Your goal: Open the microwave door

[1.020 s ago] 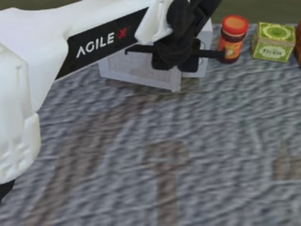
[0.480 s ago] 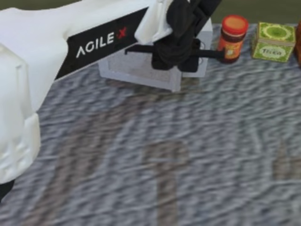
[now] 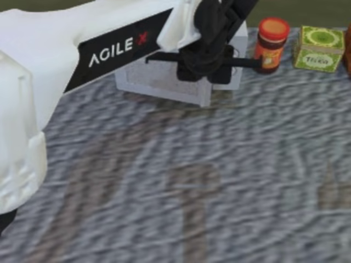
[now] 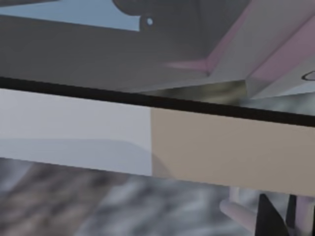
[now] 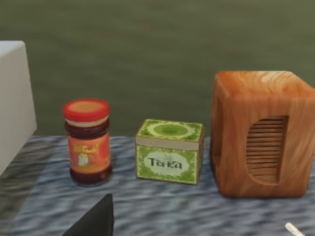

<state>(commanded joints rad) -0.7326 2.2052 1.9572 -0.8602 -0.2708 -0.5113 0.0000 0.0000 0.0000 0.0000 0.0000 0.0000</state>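
The microwave (image 3: 239,38) stands at the back of the table, mostly covered by my left arm. Its door (image 3: 159,81), a light-grey panel with a speckled window, is angled out from the body, with its free end toward the front. My left gripper (image 3: 211,68) sits at that free end, shut on the slim handle (image 4: 238,214). In the left wrist view a dark finger (image 4: 268,219) lies against the pale bar, below the door's edge (image 4: 221,147). My right gripper (image 5: 98,221) is off to the right, outside the top view, facing the jar and boxes.
A red-lidded jar (image 3: 271,44) stands just right of the microwave. A green tea box (image 3: 318,48) comes after it, then a wooden box (image 5: 261,132) at the far right. The patterned grey tabletop (image 3: 192,181) stretches in front.
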